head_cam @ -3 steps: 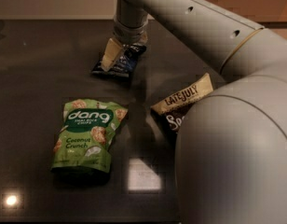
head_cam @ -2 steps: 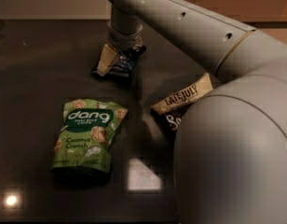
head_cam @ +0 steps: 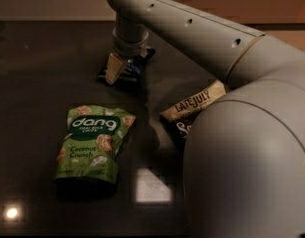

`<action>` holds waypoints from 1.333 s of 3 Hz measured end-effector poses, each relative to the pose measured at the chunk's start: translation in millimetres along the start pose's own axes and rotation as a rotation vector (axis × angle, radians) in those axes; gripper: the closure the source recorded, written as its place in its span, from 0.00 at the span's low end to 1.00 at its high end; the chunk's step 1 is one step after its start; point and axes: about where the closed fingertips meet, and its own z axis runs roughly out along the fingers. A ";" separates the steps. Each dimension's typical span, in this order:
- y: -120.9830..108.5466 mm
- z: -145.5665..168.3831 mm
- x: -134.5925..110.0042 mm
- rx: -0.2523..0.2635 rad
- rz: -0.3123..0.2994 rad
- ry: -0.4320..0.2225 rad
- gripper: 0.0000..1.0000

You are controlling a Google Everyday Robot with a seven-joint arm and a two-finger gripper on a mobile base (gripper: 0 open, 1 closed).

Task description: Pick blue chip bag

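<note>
The blue chip bag (head_cam: 134, 69) lies on the dark table (head_cam: 38, 58) at the back middle, a small dark navy bag largely covered by my wrist. My gripper (head_cam: 124, 71) is straight over it, pointing down and right at the bag's surface. The arm reaches in from the upper right and hides the bag's top part.
A green "dang" bag (head_cam: 93, 143) lies flat at front left. A brown-and-cream "Late July" bag (head_cam: 193, 103) lies to the right, partly hidden by my large grey arm shell (head_cam: 246, 172), which fills the lower right. Light reflections show on the table's front.
The arm has swung a little to the left and the gripper has come lower onto the blue chip bag. The bags have not moved.
</note>
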 end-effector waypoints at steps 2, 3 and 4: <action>-9.9 -7.2 10.6 0.002 0.008 -0.008 0.64; -14.9 -20.7 13.6 -0.012 0.009 -0.037 0.87; -18.3 -47.8 15.4 -0.040 -0.015 -0.085 1.00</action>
